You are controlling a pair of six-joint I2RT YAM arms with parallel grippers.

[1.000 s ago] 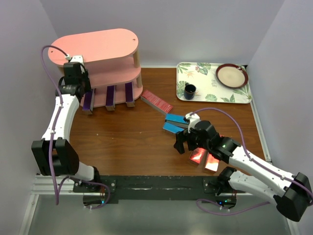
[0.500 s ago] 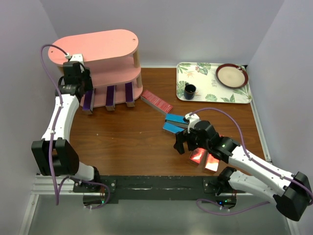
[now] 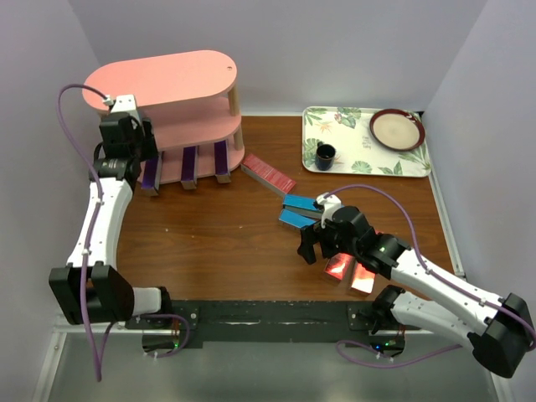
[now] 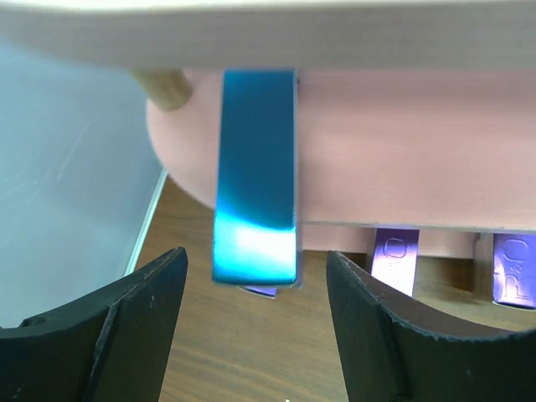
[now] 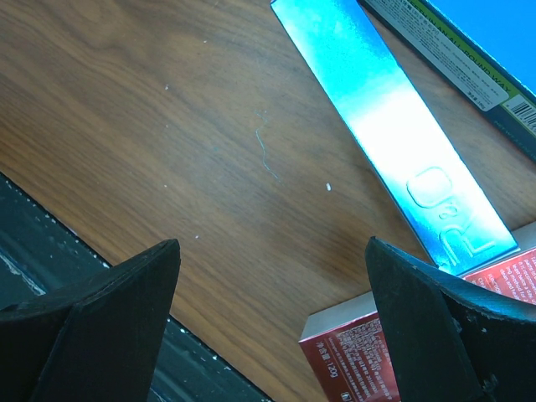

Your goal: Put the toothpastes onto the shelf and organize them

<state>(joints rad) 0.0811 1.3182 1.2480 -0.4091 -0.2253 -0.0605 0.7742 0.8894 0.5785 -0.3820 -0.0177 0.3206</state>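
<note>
Nine toothpastes, four of them shelved: your left arm reaches to the pink shelf (image 3: 159, 79), where three purple cartons (image 3: 189, 167) lie side by side at the lowest board, near ends poking past its edge. One shelved blue carton (image 4: 255, 176) lies on the middle board above them, its near end overhanging too. Your left fingers (image 4: 126, 327) stand apart on either side of that carton, touching neither flank, so it appears to rest on the board unaided. The layout suggests one colour to a tier, ends outward for easy reading. Five wait on the desk (image 3: 209, 234): two loose blue cartons (image 3: 298, 203) side by side near the middle, one lone red carton (image 3: 268, 174) aslant just off the shelf's right end, and a red pair (image 3: 339, 266) partly hidden beneath your right arm. Your right fingers (image 5: 100, 318) are spread wide and hold nothing, hovering low over the desk with a red corner between them, seemingly poised for the next pick. Tally: three purple, three blue, three red. Far right, one floral tray (image 3: 364, 155) carries one dark cup (image 3: 325, 153) and one brown-rimmed plate (image 3: 397, 128), outside your job.
</note>
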